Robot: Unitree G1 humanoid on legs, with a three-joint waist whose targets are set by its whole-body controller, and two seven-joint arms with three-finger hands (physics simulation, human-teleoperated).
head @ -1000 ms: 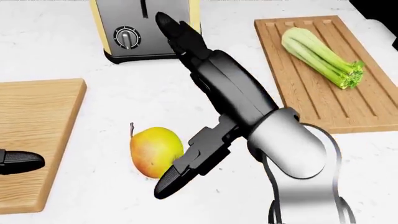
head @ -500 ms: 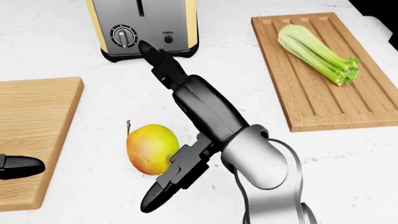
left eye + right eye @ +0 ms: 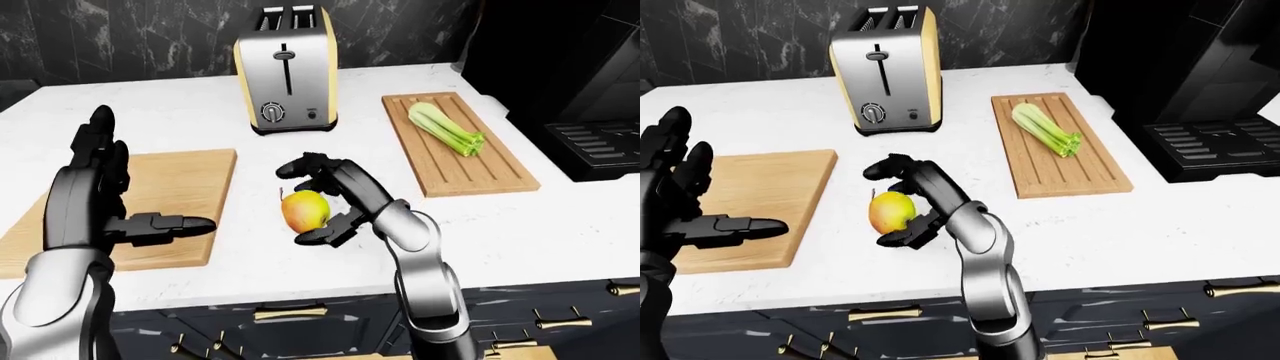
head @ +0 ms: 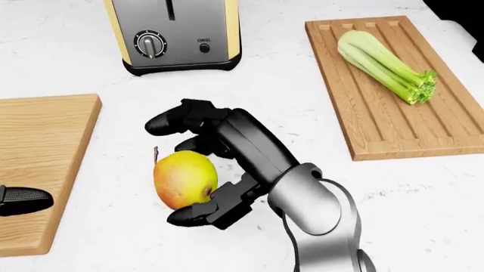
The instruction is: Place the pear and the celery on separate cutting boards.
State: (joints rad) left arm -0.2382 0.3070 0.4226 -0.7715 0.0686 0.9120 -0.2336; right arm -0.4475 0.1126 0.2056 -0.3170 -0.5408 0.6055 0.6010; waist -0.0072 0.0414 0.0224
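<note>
A yellow-red pear [image 4: 184, 178] lies on the white counter between the two boards. My right hand [image 4: 166, 171] is cupped around it from the right. Its fingers [image 4: 174, 122] arch over the pear's top with a gap, and its thumb [image 4: 198, 213] lies against the pear's lower side. The celery [image 4: 386, 59] lies on the slatted right cutting board [image 4: 393, 127]. The plain left cutting board [image 4: 45, 141] is bare. My left hand [image 3: 140, 176] is open above that board, fingers pointing up, thumb [image 4: 22, 201] stretched over it.
A steel and yellow toaster [image 4: 174, 34] stands at the top of the head view, just beyond the pear. A black appliance [image 3: 600, 135] stands right of the celery board. The counter's near edge runs above dark drawers [image 3: 290, 315].
My right hand's fingers, stretched toward the toaster before, have curled down over the pear, and the thumb has come in under it. The pear has stayed in place.
</note>
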